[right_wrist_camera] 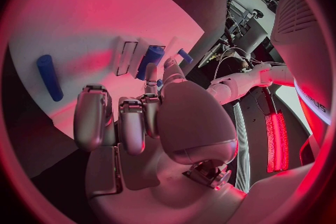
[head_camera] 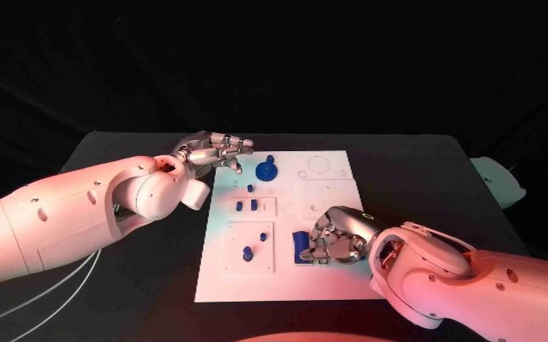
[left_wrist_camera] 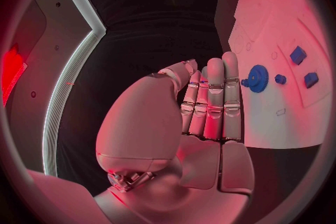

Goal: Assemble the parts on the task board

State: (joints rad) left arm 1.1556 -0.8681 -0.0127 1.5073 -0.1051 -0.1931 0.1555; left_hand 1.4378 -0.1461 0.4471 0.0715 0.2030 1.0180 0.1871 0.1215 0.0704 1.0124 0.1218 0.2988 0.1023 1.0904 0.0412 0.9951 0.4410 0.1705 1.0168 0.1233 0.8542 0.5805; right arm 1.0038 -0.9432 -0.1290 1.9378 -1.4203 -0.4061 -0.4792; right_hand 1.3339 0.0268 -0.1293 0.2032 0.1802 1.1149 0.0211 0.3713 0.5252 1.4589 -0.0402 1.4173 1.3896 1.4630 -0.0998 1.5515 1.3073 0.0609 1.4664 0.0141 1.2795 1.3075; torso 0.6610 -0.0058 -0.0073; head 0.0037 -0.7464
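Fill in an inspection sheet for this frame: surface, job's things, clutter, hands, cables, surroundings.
Surface: black table carrying the white rectangular task board, near its middle.
Job's things: round blue toothed gear at the board's far end; small blue pegs in a mid panel; more blue pieces in the near panel; a blue cylinder beside the right hand.
Clutter: nothing seen.
Hands: left hand hovers at the board's far left corner, fingers together and straight, holding nothing; right hand hovers over the board's near right part, whether it grips a piece cannot be told.
Cables: pale cables beneath the left arm.
Surroundings: dark backdrop; a pale object beyond the table's right edge.
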